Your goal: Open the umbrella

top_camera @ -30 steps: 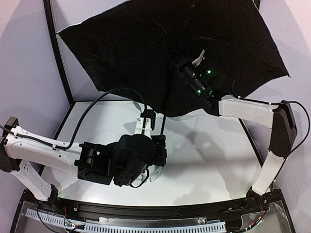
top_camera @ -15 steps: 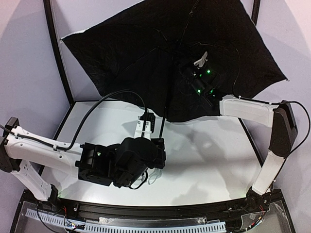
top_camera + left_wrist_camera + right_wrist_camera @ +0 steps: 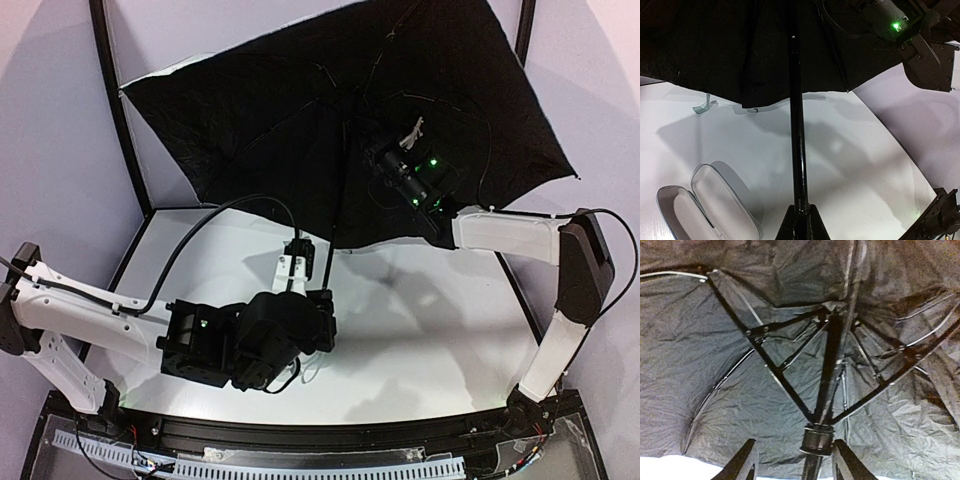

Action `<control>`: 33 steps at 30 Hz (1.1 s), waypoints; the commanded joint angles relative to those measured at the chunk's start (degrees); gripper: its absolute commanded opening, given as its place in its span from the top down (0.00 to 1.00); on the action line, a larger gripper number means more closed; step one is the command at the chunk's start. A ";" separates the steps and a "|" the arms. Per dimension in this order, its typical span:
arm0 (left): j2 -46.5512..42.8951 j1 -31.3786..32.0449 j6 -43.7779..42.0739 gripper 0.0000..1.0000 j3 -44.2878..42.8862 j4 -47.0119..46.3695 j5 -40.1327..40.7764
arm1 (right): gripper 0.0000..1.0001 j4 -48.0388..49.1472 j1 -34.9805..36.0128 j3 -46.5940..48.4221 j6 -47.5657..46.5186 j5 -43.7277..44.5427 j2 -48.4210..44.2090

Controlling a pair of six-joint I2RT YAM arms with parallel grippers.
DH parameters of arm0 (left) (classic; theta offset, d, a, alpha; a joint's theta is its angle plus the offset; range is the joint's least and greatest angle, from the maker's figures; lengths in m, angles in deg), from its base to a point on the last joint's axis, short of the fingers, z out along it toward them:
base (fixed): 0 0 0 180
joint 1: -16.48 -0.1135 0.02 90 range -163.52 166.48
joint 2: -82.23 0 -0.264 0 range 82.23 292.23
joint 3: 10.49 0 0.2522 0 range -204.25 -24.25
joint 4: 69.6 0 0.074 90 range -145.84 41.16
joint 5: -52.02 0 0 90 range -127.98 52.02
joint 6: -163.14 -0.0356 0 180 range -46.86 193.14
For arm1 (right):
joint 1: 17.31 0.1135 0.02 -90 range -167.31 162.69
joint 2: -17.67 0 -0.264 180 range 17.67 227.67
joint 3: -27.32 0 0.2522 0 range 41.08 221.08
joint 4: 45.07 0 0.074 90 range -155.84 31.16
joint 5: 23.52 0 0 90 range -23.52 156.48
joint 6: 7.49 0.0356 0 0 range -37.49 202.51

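Note:
The umbrella (image 3: pixel 260 130) is spread wide above the back of the table, its black lining facing the top view. Its thin black shaft (image 3: pixel 796 125) runs down into my left gripper (image 3: pixel 801 219), which is shut on the shaft's lower end (image 3: pixel 324 292). My right gripper (image 3: pixel 380 150) is up under the canopy. In the right wrist view its jaws (image 3: pixel 794 445) stand open on either side of the runner (image 3: pixel 817 440), from which the ribs (image 3: pixel 775 375) fan out. A mint strap (image 3: pixel 702 105) hangs at the canopy's edge. The handle is hidden.
A pale oval two-shell hard case (image 3: pixel 705 205) lies open on the white table (image 3: pixel 440 330), left of the shaft in the left wrist view. A black frame post (image 3: pixel 115 110) stands at the back left, close to the canopy's rim.
The canopy has tilted, its right corner sinking and moving inward. My left arm has drawn slightly nearer with the shaft. The right gripper's jaws have widened round the runner.

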 commanded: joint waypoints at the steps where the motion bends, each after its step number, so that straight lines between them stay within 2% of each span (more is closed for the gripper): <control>1: -2.79 0.33 -2.42 0.99 0.43 -3.90 0.43 | 0.54 0.64 -0.75 2.98 0.05 -2.31 0.21; 8: -1.91 0.33 -3.48 0.99 -0.38 -3.93 -0.08 | 0.73 -0.59 -0.92 2.99 -1.29 1.23 -0.06; 13: -0.99 0.29 -4.38 0.99 -1.84 -1.97 -2.24 | 0.70 -4.85 -1.57 5.85 -2.96 0.81 0.13; 17: -0.76 0.33 -4.51 0.99 -2.40 -0.37 -2.77 | 0.72 -8.66 -1.72 7.37 -5.12 2.32 -0.01; 22: -0.75 0.31 -4.07 0.99 -2.95 1.16 -1.71 | 0.98 -14.40 -1.75 7.24 -7.29 6.83 -1.59; 24: -0.81 0.33 -4.20 0.99 -3.23 2.27 -1.60 | 1.00 -16.33 -1.76 7.10 -8.06 8.76 -2.22; 27: -0.49 0.40 -6.65 0.99 -4.36 5.21 -5.46 | 1.00 -19.34 -1.77 7.97 -9.34 14.02 -2.79; 33: 1.43 4.13 -15.25 0.99 -6.28 19.83 -20.96 | 1.00 -20.84 -3.87 15.73 -12.19 30.54 0.00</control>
